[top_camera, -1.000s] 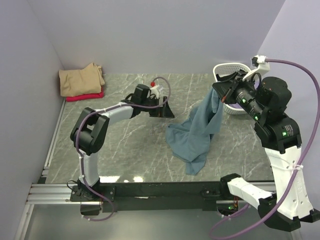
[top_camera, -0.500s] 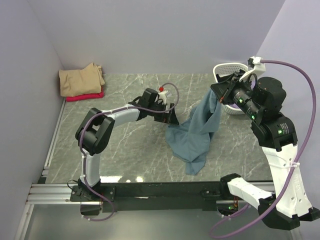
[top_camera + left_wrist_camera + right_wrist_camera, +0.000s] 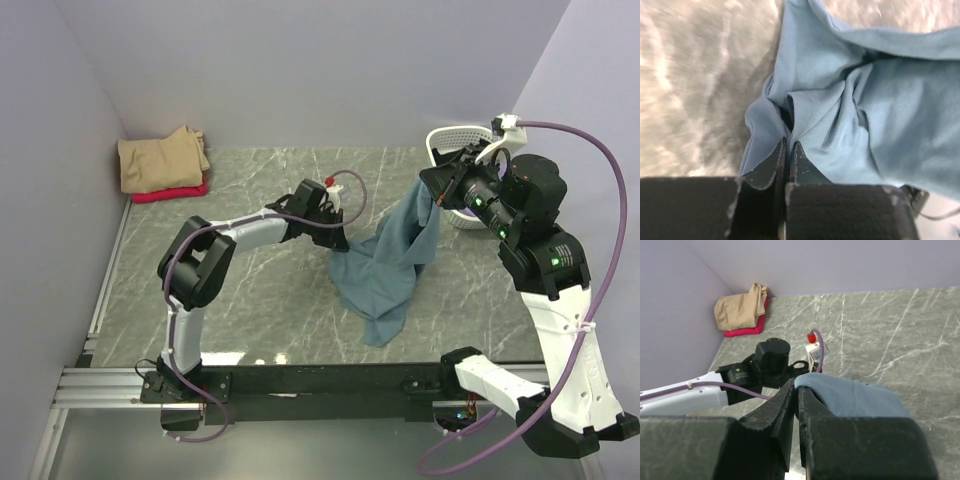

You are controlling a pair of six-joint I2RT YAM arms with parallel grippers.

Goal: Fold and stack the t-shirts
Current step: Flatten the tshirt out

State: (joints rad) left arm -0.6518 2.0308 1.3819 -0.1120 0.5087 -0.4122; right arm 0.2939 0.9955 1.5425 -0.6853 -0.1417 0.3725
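A large teal-blue t-shirt (image 3: pixel 385 270) hangs from my right gripper (image 3: pixel 436 196), which is raised at the right and shut on a top fold (image 3: pixel 855 397). The shirt's lower part trails onto the marble table (image 3: pixel 260 300). Low on the table, my left gripper (image 3: pixel 340 241) is shut on a fold at the shirt's left edge (image 3: pixel 815 125); the cloth runs between its closed fingertips (image 3: pixel 780 155). A folded tan t-shirt (image 3: pixel 160 160) lies on a red t-shirt (image 3: pixel 172 192) in the far left corner, also seen from the right wrist, tan (image 3: pixel 740 310) over red (image 3: pixel 745 331).
A white lattice basket (image 3: pixel 455 145) stands at the far right behind the right arm, something dark inside. Walls close off the left, back and right. The left arm (image 3: pixel 705 390) stretches across the table's middle.
My left gripper moved right across the table to the teal t-shirt's left edge and shut on it, after standing open. The right gripper kept the shirt raised, nearly still.
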